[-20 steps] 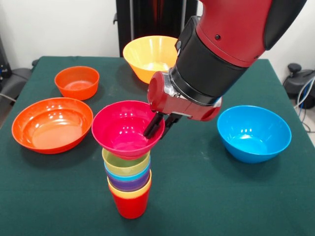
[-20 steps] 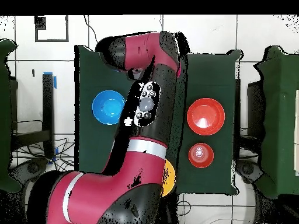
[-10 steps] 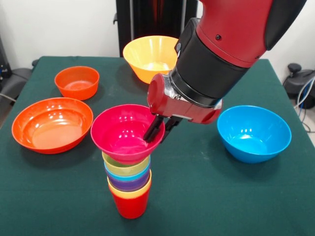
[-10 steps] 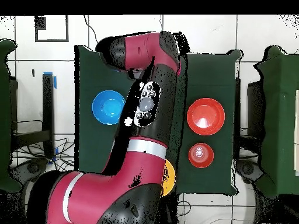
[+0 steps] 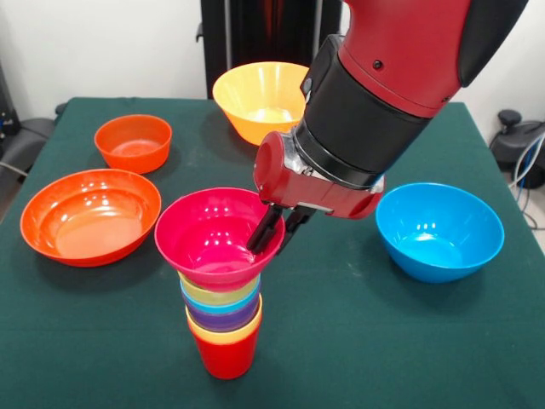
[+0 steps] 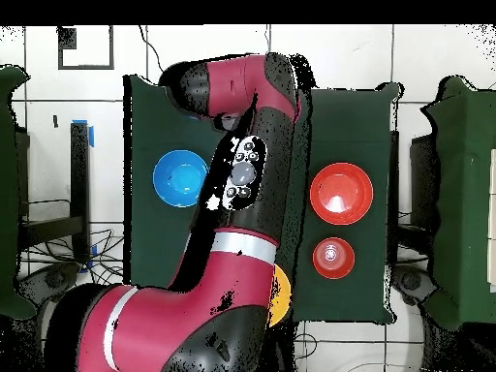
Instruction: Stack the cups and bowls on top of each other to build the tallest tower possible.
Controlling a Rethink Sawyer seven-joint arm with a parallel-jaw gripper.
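Low in the centre of the front view stands the tower (image 5: 224, 319): a red cup at the base, with yellow, purple, blue and pale yellow cups nested into it. The magenta-pink bowl (image 5: 209, 237) sits on top, tilted slightly. The gripper (image 5: 274, 231) comes down from the upper right and is clamped on that bowl's right rim — one dark finger inside, one outside.

You are seating this bowl, I judge. To do it well, level it over the top cup, let it settle, and only then release and lift straight up — a sideways pull could topple the narrow stack.

Around it wait the other bowls: the wide orange bowl (image 5: 90, 213) at left, the small orange bowl (image 5: 133, 141) at upper left, the yellow-orange bowl (image 5: 259, 96) at top centre, and the blue bowl (image 5: 439, 228) at right. In the overhead view the arm (image 6: 242, 184) hides the tower.
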